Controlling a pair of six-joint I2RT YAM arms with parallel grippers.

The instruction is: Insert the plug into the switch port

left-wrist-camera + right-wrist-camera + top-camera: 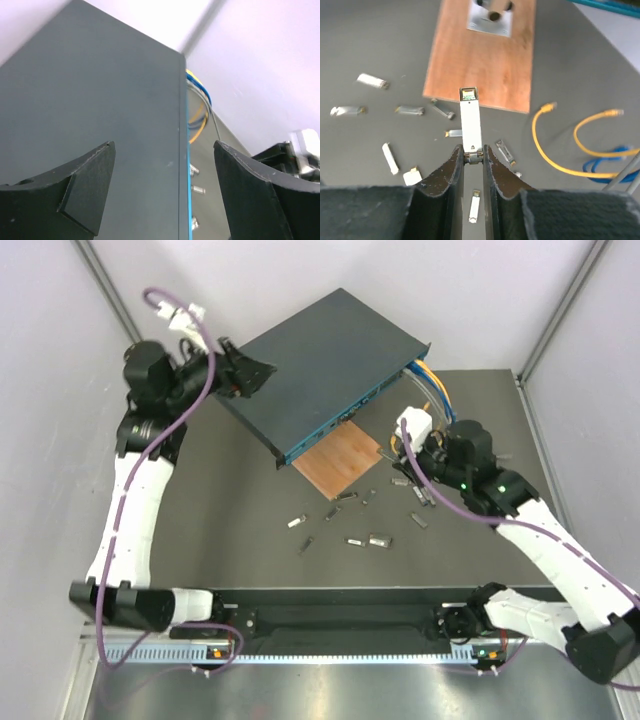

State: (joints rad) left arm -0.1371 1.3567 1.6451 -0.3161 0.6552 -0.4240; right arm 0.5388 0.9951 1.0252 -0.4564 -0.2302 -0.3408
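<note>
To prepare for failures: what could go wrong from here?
The right claw pinches the slim silver metal plug only at its rear end, so it may tilt on contact.
The left claw stands open at the large flat dark blue-grey metal switch, not gripping it; the switch may slide when pushed.

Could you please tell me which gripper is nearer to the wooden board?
Right. The right gripper, holding the plug, hovers just right of the wooden board; the left gripper is across the switch, at its far-left side.
</note>
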